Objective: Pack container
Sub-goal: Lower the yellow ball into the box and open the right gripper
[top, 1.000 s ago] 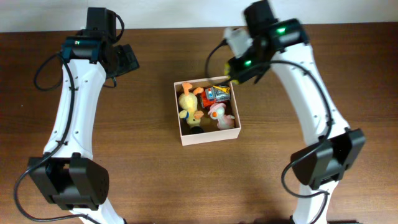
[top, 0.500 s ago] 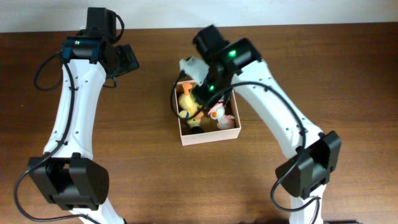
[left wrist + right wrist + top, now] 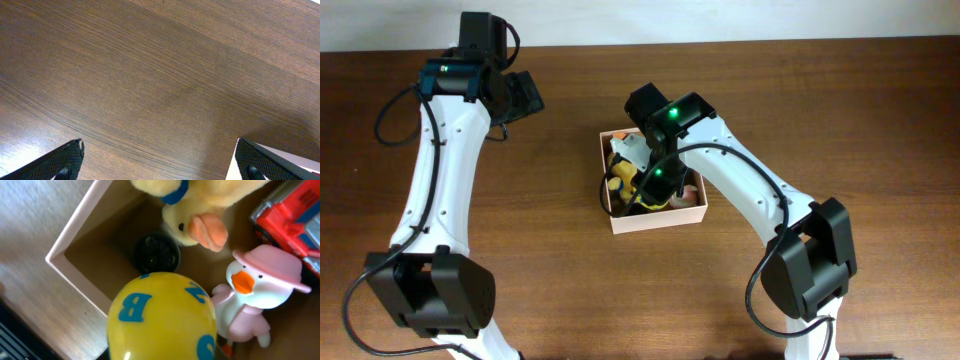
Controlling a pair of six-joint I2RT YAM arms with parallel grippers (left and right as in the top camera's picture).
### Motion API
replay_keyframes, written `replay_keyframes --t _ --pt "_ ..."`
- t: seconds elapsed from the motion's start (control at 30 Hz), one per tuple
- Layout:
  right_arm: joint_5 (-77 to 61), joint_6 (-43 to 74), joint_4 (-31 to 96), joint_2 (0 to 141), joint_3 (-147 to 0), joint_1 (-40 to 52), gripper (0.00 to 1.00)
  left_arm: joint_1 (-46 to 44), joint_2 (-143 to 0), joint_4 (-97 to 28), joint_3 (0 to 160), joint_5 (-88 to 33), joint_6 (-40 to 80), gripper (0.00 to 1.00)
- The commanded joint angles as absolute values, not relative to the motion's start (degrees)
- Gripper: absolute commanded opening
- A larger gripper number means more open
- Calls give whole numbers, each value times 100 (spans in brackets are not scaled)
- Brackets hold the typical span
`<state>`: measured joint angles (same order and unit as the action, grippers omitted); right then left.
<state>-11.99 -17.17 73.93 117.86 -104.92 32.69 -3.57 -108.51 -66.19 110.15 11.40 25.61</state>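
The container [image 3: 660, 219] is a square cream-walled box in the middle of the table. It holds a yellow plush duck [image 3: 200, 210], a white duck in a pink hat [image 3: 255, 290], a red toy truck [image 3: 295, 220] and a dark round piece [image 3: 156, 254]. My right gripper [image 3: 642, 188] hangs over the container's left half, opening to let go of a yellow ball with blue letters [image 3: 162, 317]. The ball hides its fingers in the right wrist view. My left gripper [image 3: 160, 160] is open and empty above bare wood, far to the left of the container [image 3: 525, 95].
The container's near wall and corner [image 3: 75, 235] lie just left of the ball. A white edge [image 3: 295, 162] shows beside my left gripper's right finger. Dark wood table [image 3: 550, 250] surrounds the box.
My right arm has swung left from behind the container's right corner to over its left half, carrying the yellow ball down toward the toys. The left arm has not moved.
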Motion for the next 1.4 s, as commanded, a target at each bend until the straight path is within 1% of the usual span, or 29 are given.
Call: replay_keyframes --t 0.0,0.03,0.07,0.13,0.33,0.5,0.53,0.57,0.6,0.67,0.7,0.73,0.8,0.83,0.87,0.93,0.97,1.0,1.03,1.1,1.13,1.17,1.23,1.27,1.3,1.33,1.37 --pt "-1273 -1778 7349 11782 -10447 3301 36 -368 -10881 -6606 11072 1184 2630 99" --pt "-1273 -1776 7354 11782 -10447 3299 48 -368 -10879 -6606 11072 1184 2630 99" --pt "-1273 -1776 7363 11782 -10447 3299 57 -368 -10879 -6606 11072 1184 2630 99" --pt "-1273 -1776 7378 11782 -10447 3299 64 -368 -10881 -6606 11072 1184 2630 99" --pt "-1273 -1776 7391 11782 -10447 3299 65 -368 -10879 -6606 11072 1184 2630 99" --pt "-1273 -1776 7384 11782 -10447 3299 78 -368 -10879 -6606 11072 1184 2630 99" --pt "-1273 -1776 7380 11782 -10447 3299 82 -368 -10879 -6606 11072 1184 2630 99" --pt "-1275 -1776 7373 11782 -10447 3299 88 -368 -10879 -6606 11072 1184 2630 99" --pt "-1288 -1776 7373 11782 -10447 3299 91 -368 -10879 -6606 11072 1184 2630 99" --pt "-1295 -1776 7369 11782 -10447 3299 92 -368 -10879 -6606 11072 1184 2630 99" --pt "-1295 -1776 7369 11782 -10447 3299 91 -368 -10879 -6606 11072 1184 2630 99" --pt "-1295 -1776 7369 11782 -10447 3299 88 -368 -10879 -6606 11072 1184 2630 99" --pt "-1295 -1776 7369 11782 -10447 3299 76 -368 -10879 -6606 11072 1184 2630 99" --pt "-1295 -1776 7367 11782 -10447 3299 64 -368 -10881 -6606 11072 1184 2630 99" --pt "-1295 -1778 7367 11782 -10447 3299 49 -368 -10879 -6606 11072 1184 2630 99" --pt "-1295 -1776 7369 11782 -10447 3299 30 -368 -10879 -6606 11072 1184 2630 99" --pt "-1293 -1776 7371 11782 -10447 3297 25 -368 -10879 -6606 11072 1184 2630 99" --pt "-1291 -1776 7371 11782 -10447 3297 24 -368 -10879 -6606 11072 1184 2630 99" --pt "-1291 -1776 7369 11782 -10447 3297 25 -368 -10879 -6606 11072 1184 2630 99" --pt "-1286 -1776 7360 11782 -10447 3293 43 -368 -10879 -6606 11072 1184 2630 99" --pt "-1284 -1776 7345 11782 -10447 3284 47 -368 -10879 -6606 11072 1184 2630 99" --pt "-1275 -1774 7321 11780 -10451 3260 54 -368 -10879 -6606 11072 1184 2630 99" --pt "-1138 -1678 7308 11778 -10556 3168 66 -368 -10879 -6606 11072 1184 2630 99" --pt "-1009 -1570 7310 11778 -10659 3094 76 -368 -10879 -6606 11072 1184 2630 99" --pt "-895 -1468 7312 11778 -10787 3000 93 -368 -10881 -6606 11072 1184 2630 99" --pt "-792 -1378 7319 11771 -10947 2888 99 -368 -10881 -6606 11072 1184 2630 99" --pt "-714 -1308 7321 11769 -11102 2777 99 -368 -10879 -6606 11072 1184 2630 99"
